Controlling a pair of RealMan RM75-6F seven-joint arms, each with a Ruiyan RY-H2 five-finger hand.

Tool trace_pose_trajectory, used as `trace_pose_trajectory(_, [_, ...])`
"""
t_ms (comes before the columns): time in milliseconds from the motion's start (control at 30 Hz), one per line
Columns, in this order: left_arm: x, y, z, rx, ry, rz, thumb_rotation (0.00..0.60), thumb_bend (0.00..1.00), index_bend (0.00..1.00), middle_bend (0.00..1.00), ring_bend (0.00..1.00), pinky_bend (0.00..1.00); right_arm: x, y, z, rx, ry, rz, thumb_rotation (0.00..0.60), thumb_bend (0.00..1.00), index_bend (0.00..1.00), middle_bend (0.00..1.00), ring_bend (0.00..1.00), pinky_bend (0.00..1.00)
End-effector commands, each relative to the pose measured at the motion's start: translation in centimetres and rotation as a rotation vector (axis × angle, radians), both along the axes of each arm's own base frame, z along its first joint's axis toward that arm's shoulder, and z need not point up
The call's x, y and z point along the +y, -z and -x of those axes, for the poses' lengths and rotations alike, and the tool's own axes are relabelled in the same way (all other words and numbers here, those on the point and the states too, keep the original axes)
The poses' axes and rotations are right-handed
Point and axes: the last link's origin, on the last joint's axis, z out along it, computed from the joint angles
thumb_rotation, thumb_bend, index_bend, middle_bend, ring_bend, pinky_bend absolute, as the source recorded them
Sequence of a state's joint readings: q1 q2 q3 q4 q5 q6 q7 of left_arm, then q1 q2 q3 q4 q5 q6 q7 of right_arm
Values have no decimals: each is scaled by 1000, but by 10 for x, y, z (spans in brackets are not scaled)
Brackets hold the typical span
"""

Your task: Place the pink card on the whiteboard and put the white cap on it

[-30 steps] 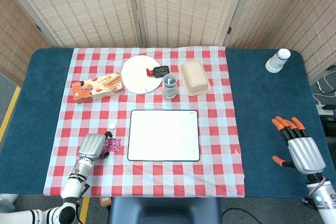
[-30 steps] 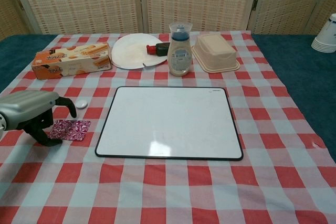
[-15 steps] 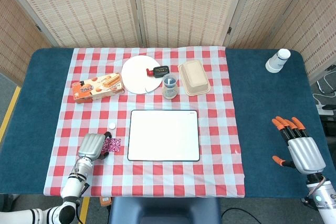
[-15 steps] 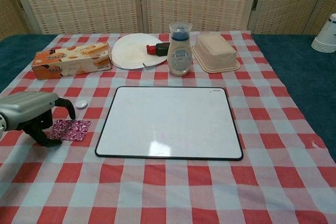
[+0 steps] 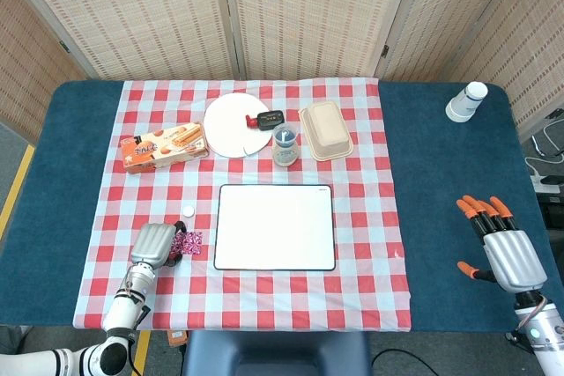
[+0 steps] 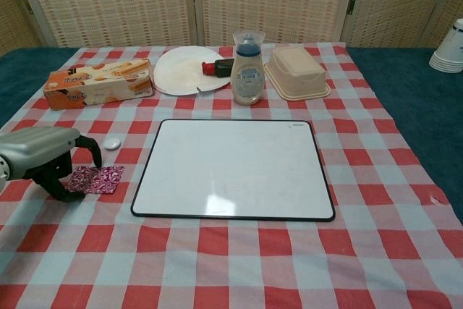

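The left hand [image 6: 43, 161] sits low over the table's [image 5: 432, 182] checked cloth, palm down, its dark fingers [image 6: 64, 192] at the far and near edges of the pink card [image 6: 97, 179]; whether they actually pinch the card cannot be told. The card lies flat just left of the whiteboard [image 6: 235, 169], apart from it. The white cap [image 6: 111, 143] rests beyond the card. The right hand [image 5: 502, 248] hovers at the table's right edge, fingers spread, holding nothing; the chest view does not show it.
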State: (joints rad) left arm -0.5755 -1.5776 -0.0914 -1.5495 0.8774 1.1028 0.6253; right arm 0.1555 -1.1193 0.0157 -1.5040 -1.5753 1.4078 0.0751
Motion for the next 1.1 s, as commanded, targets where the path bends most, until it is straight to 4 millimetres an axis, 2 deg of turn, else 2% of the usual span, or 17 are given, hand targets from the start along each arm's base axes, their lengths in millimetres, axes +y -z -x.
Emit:
trace_pose_trajectory(33, [0, -1, -1, -2, 4, -5, 600, 261, 385, 1000, 1000, 1000, 0, 0, 0, 0, 0, 0, 600, 0, 75, 35, 0, 0])
trace_pose_trajectory(467, [1, -7, -4, -8, 8, -19, 600, 263, 401, 1000, 1000, 1000, 0, 0, 0, 0, 1, -1, 600, 0, 75, 35, 0, 0])
trace_pose_trajectory(800, [4, -12, -20, -13, 35, -28, 600, 263, 398, 1000, 1000, 1000, 1, -1, -1, -3, -4, -1, 600, 0, 75, 35, 0, 0])
trace_pose_trajectory(933, [6, -5, -32, -15, 52, -14, 600, 263, 397, 1000, 1000, 1000, 2, 0, -1, -3, -8, -4, 600, 0, 75, 35, 0, 0])
trace_pose_trajectory(1100, [15, 5, -59, -22, 88, -1, 600, 264, 397, 1000, 1000, 1000, 4, -2, -2, -6, -13, 1, 600, 0, 75, 35, 0, 0])
